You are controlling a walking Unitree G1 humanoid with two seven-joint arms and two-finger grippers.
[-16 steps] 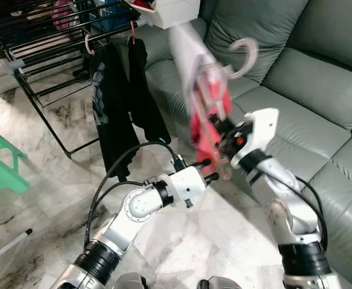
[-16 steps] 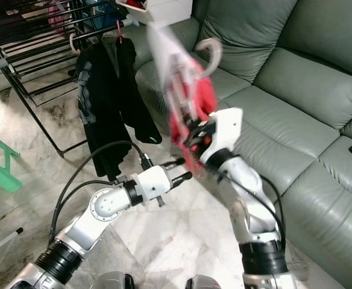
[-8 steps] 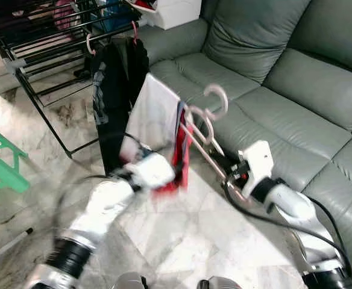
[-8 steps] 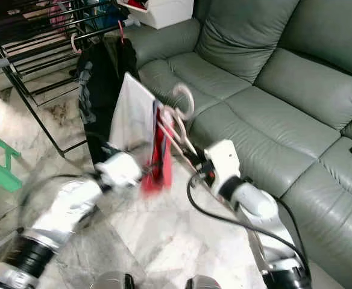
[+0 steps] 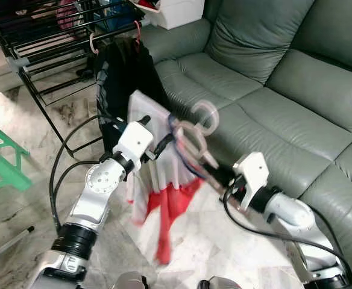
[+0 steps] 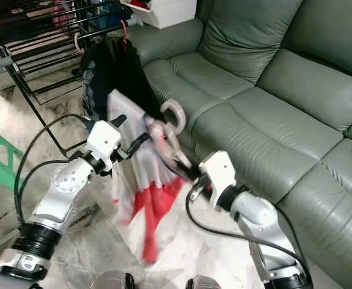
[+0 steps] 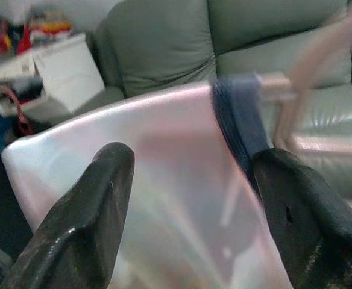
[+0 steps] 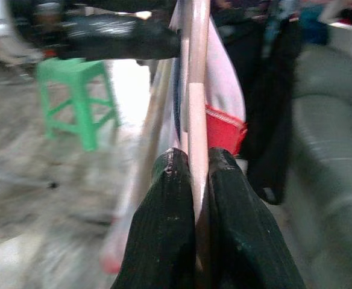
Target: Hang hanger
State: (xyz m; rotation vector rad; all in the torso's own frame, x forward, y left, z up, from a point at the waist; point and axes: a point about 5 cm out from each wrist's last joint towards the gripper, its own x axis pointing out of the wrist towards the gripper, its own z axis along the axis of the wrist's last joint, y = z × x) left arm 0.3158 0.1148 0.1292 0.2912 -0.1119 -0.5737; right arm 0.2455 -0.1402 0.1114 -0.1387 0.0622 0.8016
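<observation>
A pink plastic hanger (image 5: 197, 135), its hook (image 6: 173, 114) pointing up, carries a white and red garment (image 5: 158, 186) that droops toward the floor. My right gripper (image 5: 225, 178) is shut on the hanger's bar (image 8: 198, 114), in front of the sofa. My left gripper (image 5: 163, 144) is open at the garment's white upper edge. In the left wrist view its fingers (image 7: 91, 211) stand wide apart with the white cloth (image 7: 164, 180) just beyond them. The black drying rack (image 5: 43, 54) stands at the far left.
Black clothes (image 5: 119, 72) hang from the rack's near rail on pink and red hangers. A grey-green sofa (image 5: 284, 90) runs along the right. A green stool (image 5: 1, 165) stands at the left on the marble floor (image 5: 236, 253). A white box (image 5: 176, 9) sits to the right of the rack.
The hanger has swung down from upright to a low tilt and its garment now hangs toward the floor. My left arm has risen to the cloth's white edge. The right gripper keeps its hold.
</observation>
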